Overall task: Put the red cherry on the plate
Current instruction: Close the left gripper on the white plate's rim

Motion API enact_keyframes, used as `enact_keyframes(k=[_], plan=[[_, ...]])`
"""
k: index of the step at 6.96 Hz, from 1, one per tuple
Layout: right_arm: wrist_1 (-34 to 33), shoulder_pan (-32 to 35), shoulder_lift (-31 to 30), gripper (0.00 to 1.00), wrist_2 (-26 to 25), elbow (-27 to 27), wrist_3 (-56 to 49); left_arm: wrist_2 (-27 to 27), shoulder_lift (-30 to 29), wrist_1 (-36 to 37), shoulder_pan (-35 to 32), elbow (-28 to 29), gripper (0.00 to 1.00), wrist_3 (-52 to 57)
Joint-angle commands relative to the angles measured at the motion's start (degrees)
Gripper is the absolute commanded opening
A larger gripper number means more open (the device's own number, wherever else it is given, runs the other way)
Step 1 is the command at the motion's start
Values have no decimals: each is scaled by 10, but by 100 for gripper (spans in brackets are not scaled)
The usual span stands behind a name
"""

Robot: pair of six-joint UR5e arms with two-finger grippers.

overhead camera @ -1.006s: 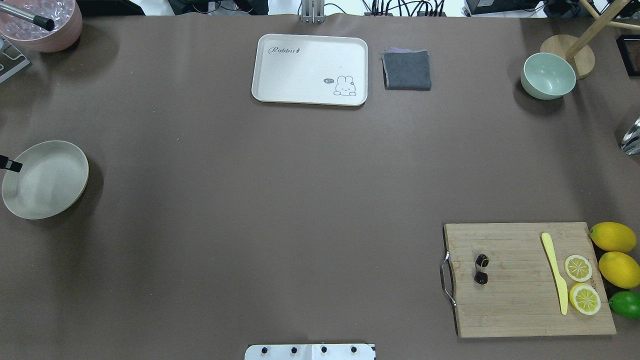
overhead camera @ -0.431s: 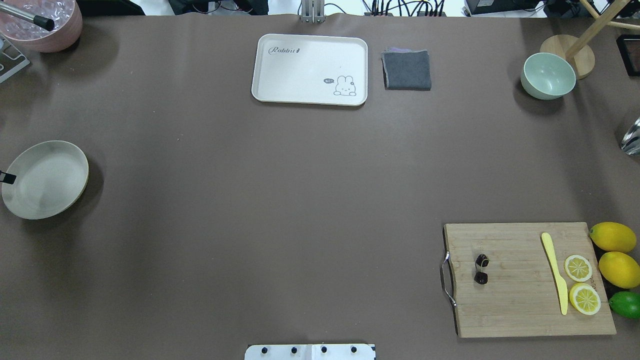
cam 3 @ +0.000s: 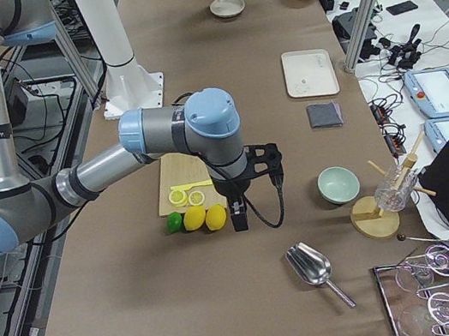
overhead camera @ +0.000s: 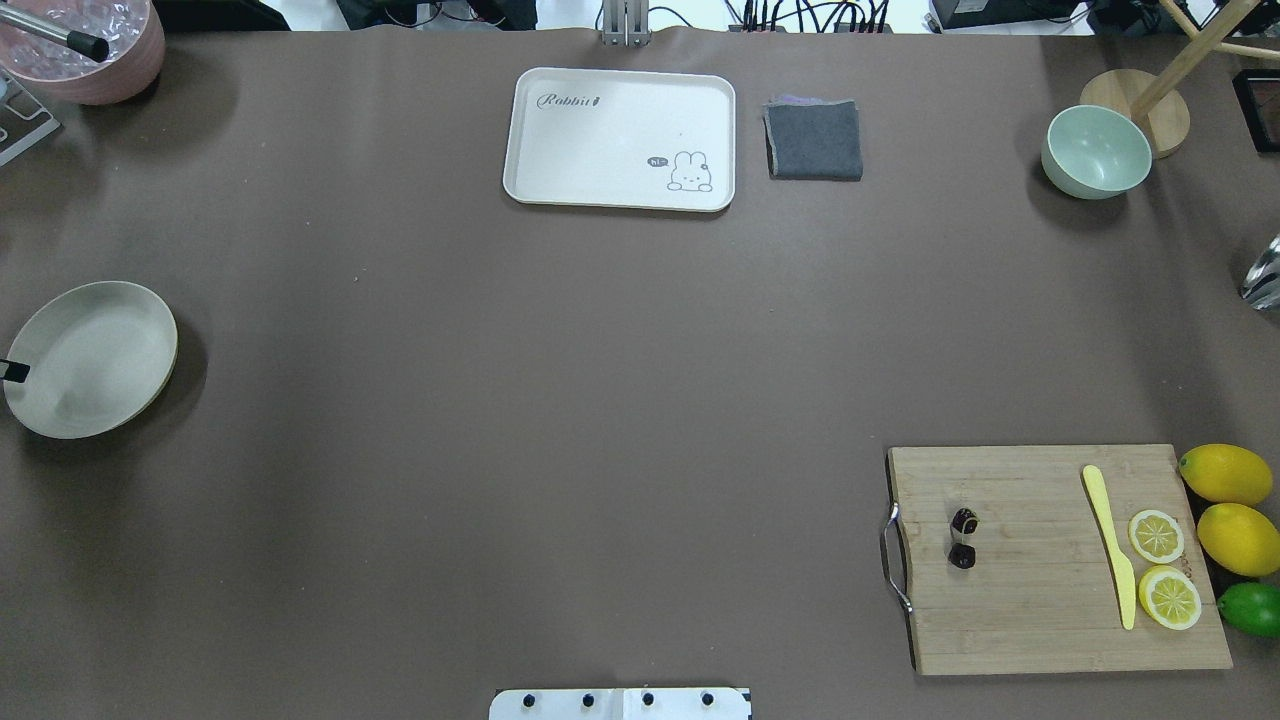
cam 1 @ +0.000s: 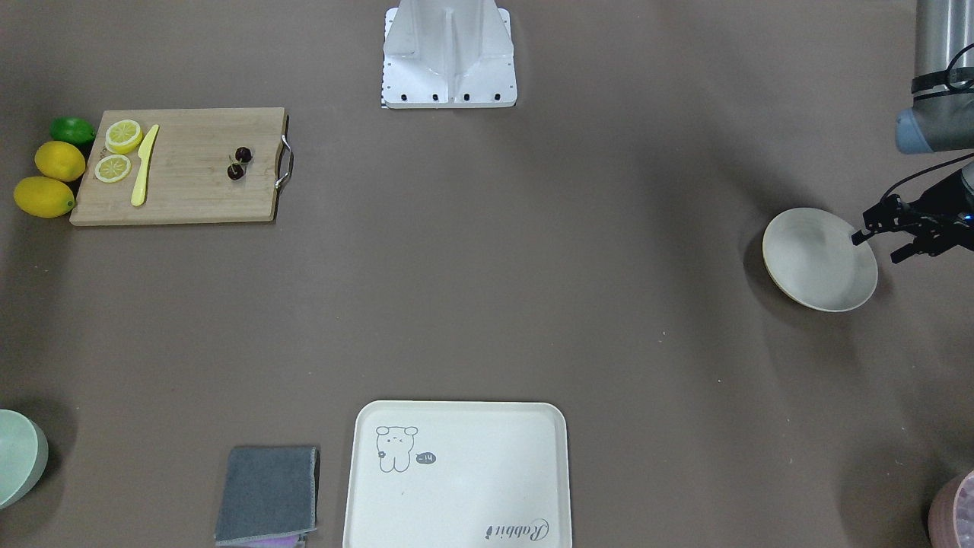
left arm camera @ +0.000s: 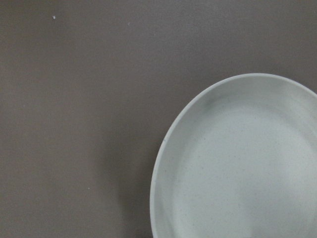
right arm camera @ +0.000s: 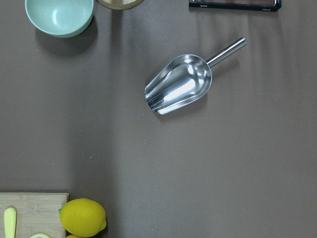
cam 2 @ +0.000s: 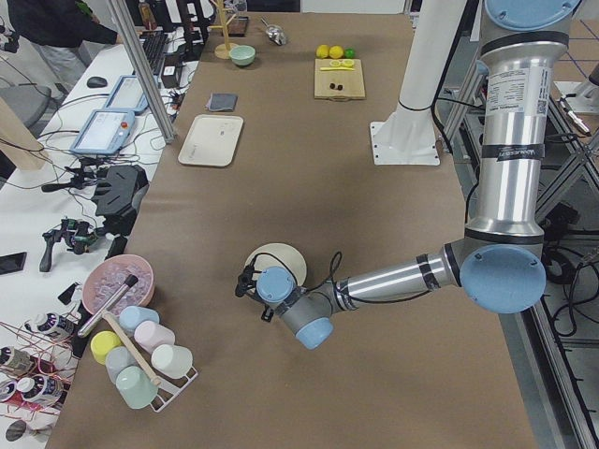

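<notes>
The red cherry (overhead camera: 963,537), a dark glossy pair, lies on the wooden cutting board (overhead camera: 1040,600) at the near right, also seen from the front (cam 1: 239,162). The plate (overhead camera: 90,360), round and cream-white, sits empty at the far left edge (cam 1: 819,260) and fills the lower right of the left wrist view (left arm camera: 237,163). My left gripper (cam 1: 877,249) hovers open at the plate's outer rim with nothing between its fingers. My right gripper (cam 3: 238,218) hangs beyond the lemons, to the right of the board; I cannot tell whether it is open or shut.
A yellow knife (overhead camera: 1110,545), two lemon slices (overhead camera: 1160,565), two lemons (overhead camera: 1235,510) and a lime (overhead camera: 1252,608) crowd the board's right end. At the back are a rabbit tray (overhead camera: 620,138), grey cloth (overhead camera: 814,139) and green bowl (overhead camera: 1095,152). A metal scoop (right arm camera: 181,85) lies right.
The left gripper's fingertip has slid along the plate's left rim toward the robot's side. Cherry, plate and board have not moved.
</notes>
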Motion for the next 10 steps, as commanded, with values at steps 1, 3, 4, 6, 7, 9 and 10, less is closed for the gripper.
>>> enact_keyframes(k=[1,3,4,6,7,9,10], plan=[[0,1,-12,100,0,11,0,8,1,-9,7,1,80,-11],[0,1,-17,100,0,14,0,36,7,-38,24,2,60,-25],[0,2,-17,100,0,14,0,37,8,-50,30,2,36,-40],[0,2,-17,100,0,14,0,37,8,-51,30,2,0,-43],[0,2,-17,100,0,15,-1,32,9,-49,30,-1,0,-44],[0,3,-22,100,0,25,0,-19,6,-39,29,-17,0,-83],[0,3,-27,100,0,33,0,-68,0,-12,15,-24,0,-92]])
